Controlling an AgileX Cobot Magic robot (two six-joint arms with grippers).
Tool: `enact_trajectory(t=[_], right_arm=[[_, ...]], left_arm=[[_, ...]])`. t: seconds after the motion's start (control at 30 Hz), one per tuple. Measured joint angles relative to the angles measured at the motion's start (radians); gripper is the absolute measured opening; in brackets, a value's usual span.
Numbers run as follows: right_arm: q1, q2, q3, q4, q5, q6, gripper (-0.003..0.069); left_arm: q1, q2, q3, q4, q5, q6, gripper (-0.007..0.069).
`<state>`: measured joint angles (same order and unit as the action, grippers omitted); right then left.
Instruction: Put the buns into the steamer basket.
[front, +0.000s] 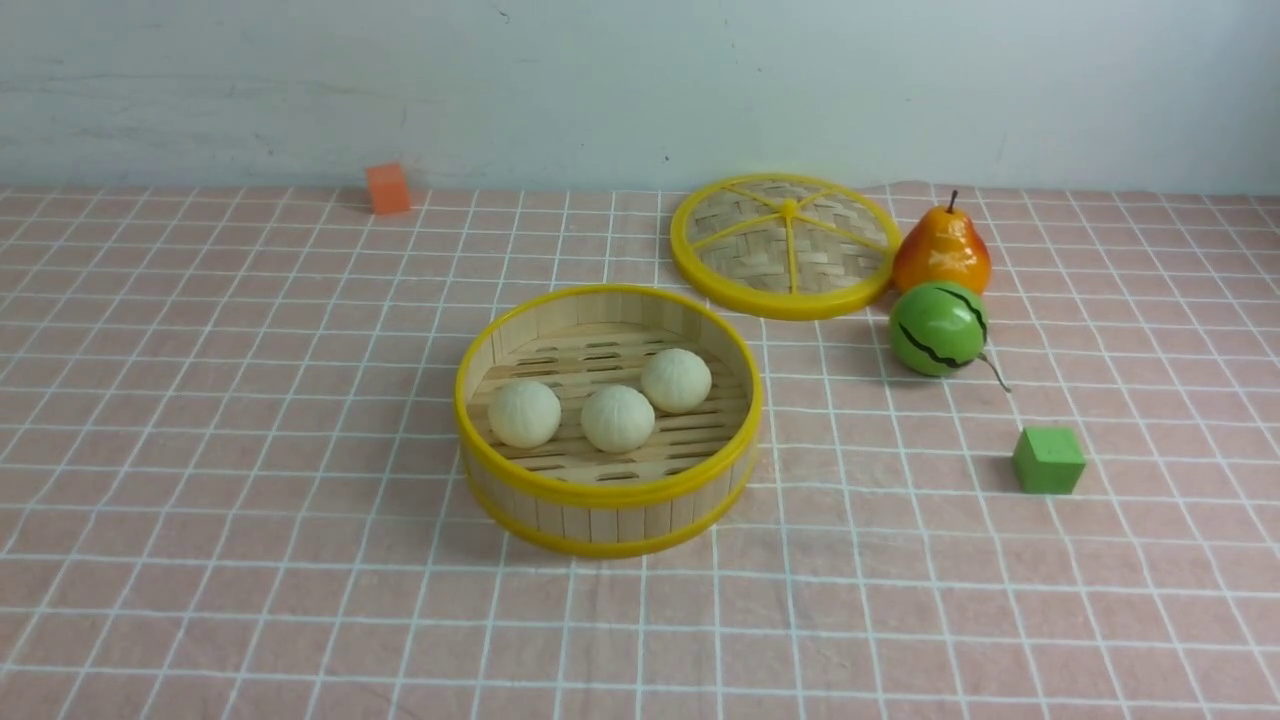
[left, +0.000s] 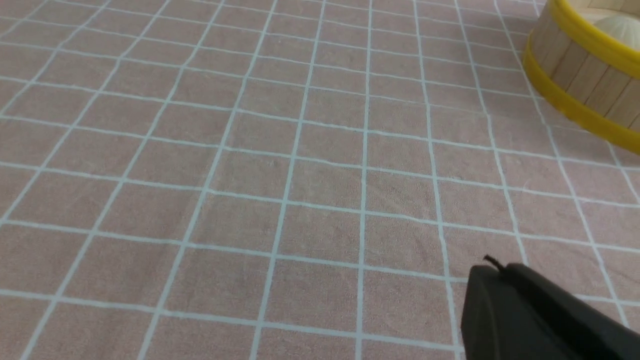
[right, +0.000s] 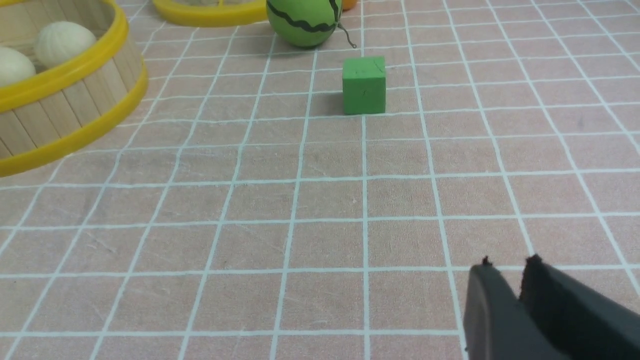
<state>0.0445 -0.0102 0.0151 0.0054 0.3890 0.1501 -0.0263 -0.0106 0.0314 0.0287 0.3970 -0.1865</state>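
Observation:
The steamer basket (front: 605, 495) stands at the middle of the checked cloth. Three cream-white buns lie on its slatted floor: one on the left (front: 524, 413), one in the middle (front: 617, 418) and one behind on the right (front: 676, 380). Neither arm shows in the front view. In the left wrist view my left gripper (left: 497, 267) is shut and empty over bare cloth, well away from the steamer basket (left: 575, 75). In the right wrist view my right gripper (right: 507, 265) stands open by a narrow gap with nothing in it, apart from the steamer basket (right: 65, 115).
A flat woven lid (front: 787, 245) lies behind the basket on the right. Beside it are an orange pear (front: 941, 250) and a green striped melon ball (front: 938, 328). A green cube (front: 1048, 460) sits right of the basket. An orange cube (front: 388, 188) is by the wall.

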Motion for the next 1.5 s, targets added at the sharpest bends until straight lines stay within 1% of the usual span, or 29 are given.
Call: enact_trajectory(t=[1.5], right_arm=[[0.000, 0.000, 0.000, 0.003, 0.000, 0.000, 0.0158]], left_arm=[[0.001, 0.000, 0.000, 0.000, -0.010, 0.002, -0.0007]])
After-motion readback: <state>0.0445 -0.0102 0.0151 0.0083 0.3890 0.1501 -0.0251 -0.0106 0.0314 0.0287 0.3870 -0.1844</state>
